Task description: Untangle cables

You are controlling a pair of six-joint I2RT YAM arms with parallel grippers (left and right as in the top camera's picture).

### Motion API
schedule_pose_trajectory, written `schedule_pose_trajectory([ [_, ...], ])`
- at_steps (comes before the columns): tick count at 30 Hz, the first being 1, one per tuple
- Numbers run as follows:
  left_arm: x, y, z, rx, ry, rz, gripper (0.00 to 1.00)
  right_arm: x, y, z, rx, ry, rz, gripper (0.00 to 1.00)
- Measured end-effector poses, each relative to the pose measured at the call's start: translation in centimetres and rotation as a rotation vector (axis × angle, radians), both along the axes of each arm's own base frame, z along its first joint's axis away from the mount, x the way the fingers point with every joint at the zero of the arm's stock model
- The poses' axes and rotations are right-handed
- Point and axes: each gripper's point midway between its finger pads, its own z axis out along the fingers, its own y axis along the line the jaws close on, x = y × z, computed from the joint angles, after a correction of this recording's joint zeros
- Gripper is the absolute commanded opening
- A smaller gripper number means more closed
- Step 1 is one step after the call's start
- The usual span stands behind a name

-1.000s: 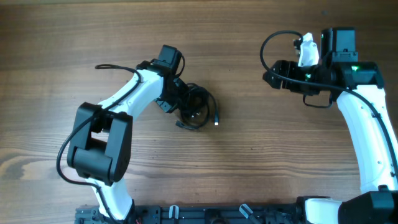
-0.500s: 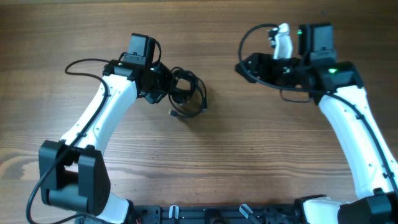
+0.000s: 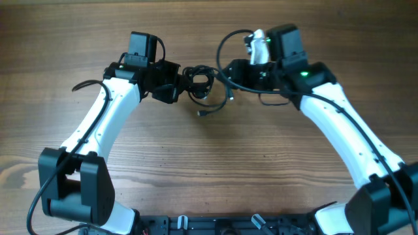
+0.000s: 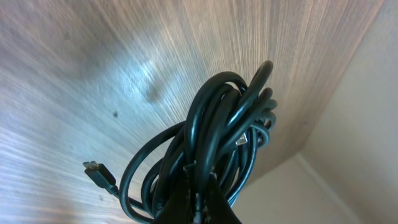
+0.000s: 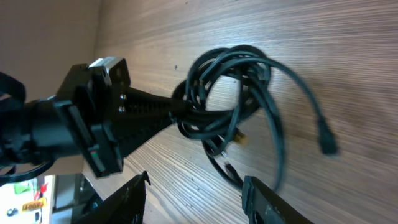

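Holding the cables (image 3: 199, 83) clamped in the left pincer (image 3: 181, 85), upper centre of the overhead frame, over the desk (image 3: 261, 170). Meeting the right pincer (image 3: 225, 70) just beside, half open. Best pinching a dangling plug end (image 3: 204, 113), then pulling apart gently.

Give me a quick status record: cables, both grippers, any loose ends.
cables: one tangled bundle over the table
left gripper: shut on the cables
right gripper: open, facing the bundle, gripping nothing
loose ends: two plugs trail free from the bundle
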Motion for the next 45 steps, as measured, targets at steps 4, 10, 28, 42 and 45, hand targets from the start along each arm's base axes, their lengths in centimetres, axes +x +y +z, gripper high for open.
schedule_pose_trajectory([
  [4, -0.3, -0.7, 0.4, -0.06, 0.04, 0.025, 0.04, -0.1, 1.7, -0.4, 0.002, -0.011, 0.024, 0.52],
  [10, -0.4, -1.3, 0.9, -0.109, 0.057, 0.025, 0.04, 0.3, 2.1, -2.1, -0.024, 0.025, -0.005, 0.47],
  [28, -0.4, -1.4, 1.0, -0.12, 0.058, 0.025, 0.04, 1.6, 3.1, -6.6, -0.051, 0.117, -0.062, 0.41],
  [42, 0.0, -1.3, 1.2, -0.122, 0.039, 0.027, 0.04, 2.1, 4.6, -8.0, -0.041, 0.121, -0.063, 0.2],
  [45, 0.2, -1.4, 1.3, -0.125, 0.031, 0.025, 0.04, 2.2, 4.5, -8.1, -0.046, 0.125, -0.077, 0.04],
])
